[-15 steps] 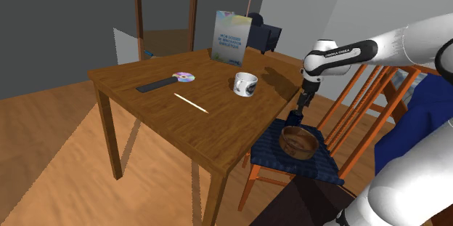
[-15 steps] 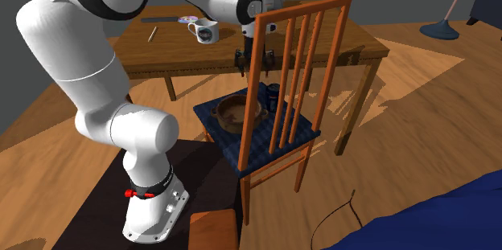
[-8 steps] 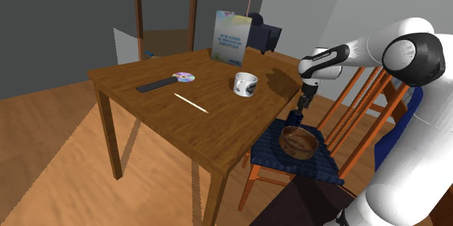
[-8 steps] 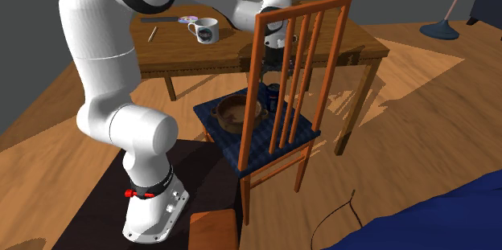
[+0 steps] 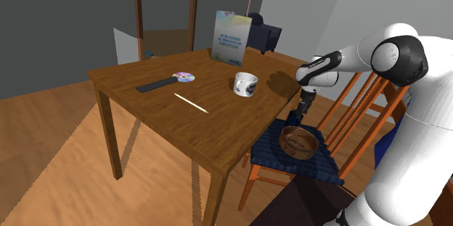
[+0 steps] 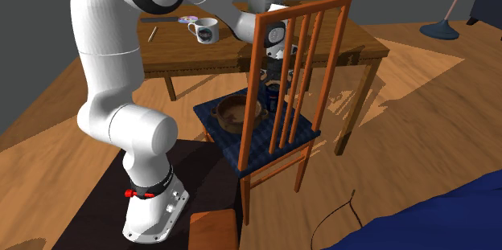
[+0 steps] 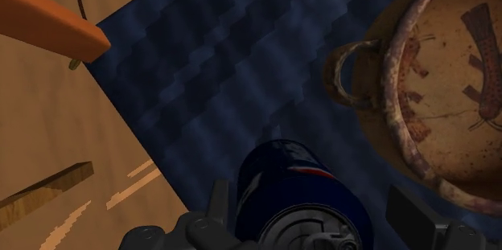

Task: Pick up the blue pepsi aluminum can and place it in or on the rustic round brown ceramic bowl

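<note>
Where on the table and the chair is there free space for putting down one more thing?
Free: the table near end, past the white stick and mug; the blue cushion beside the can, away from the bowl. Crowded: around bowl, can and claw.

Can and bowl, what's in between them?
Only bare dark blue seat cushion lies between the can and the bowl, as the wrist view shows.

arm: elbow high, forearm reaching toward shoulder view's left | gripper: pointing straight down, fingers apart
</note>
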